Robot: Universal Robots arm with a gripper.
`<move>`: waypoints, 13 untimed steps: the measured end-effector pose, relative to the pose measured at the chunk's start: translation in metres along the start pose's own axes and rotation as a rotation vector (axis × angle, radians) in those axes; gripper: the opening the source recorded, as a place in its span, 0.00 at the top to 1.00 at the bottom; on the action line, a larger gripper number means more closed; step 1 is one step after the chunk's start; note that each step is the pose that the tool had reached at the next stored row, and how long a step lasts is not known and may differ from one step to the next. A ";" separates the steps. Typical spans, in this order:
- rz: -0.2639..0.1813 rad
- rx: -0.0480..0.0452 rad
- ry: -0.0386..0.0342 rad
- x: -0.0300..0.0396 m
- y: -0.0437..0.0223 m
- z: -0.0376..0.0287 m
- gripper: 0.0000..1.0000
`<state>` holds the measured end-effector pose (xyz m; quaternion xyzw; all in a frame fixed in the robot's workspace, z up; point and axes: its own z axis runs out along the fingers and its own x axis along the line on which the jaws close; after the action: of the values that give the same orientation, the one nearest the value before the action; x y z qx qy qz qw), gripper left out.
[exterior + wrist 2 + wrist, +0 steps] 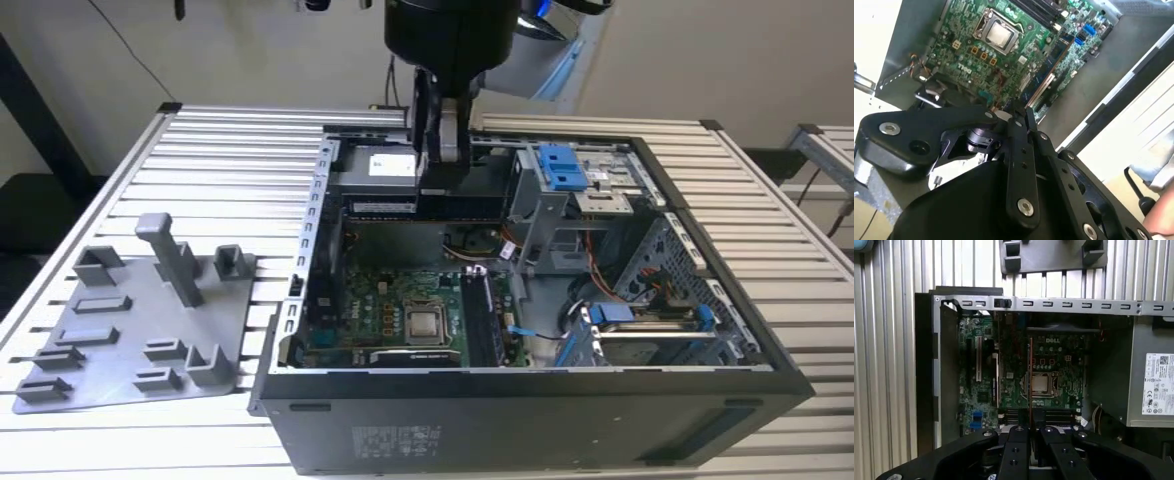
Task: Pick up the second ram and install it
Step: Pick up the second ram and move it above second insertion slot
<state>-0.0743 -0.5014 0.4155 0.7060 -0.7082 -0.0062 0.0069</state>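
Observation:
The second ram [462, 206] is a thin dark strip hanging above the back of the open computer case [534, 410], with my gripper [442, 180] shut on its upper edge. Both wrist views show it edge-on as a narrow line running out from between the black fingers [1016, 440], over the green motherboard [1064, 365]. The ram [1030, 380] lines up roughly over the processor socket [1041, 384]. The ram [1041, 80] is held clear of the board, touching nothing below. Long black sockets [481, 320] lie beside the processor [427, 322], nearer the case front.
A grey plastic tray [120, 340] with upright pegs lies on the slatted table at the exterior view's left. The grey power-supply box [374, 165] sits in the case's back corner by the gripper. Blue drive brackets [563, 165] and cables [607, 290] crowd the case's right half.

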 end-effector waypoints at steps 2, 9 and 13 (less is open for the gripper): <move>0.000 0.0000 -0.0001 0.0000 -0.0084 -0.0001 0.86; 0.000 -0.0001 -0.0001 -0.0001 -0.0373 -0.0007 0.86; 0.000 -0.0001 -0.0001 -0.0001 -0.0536 -0.0009 0.86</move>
<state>-0.0207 -0.5014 0.4154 0.7058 -0.7083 -0.0063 0.0069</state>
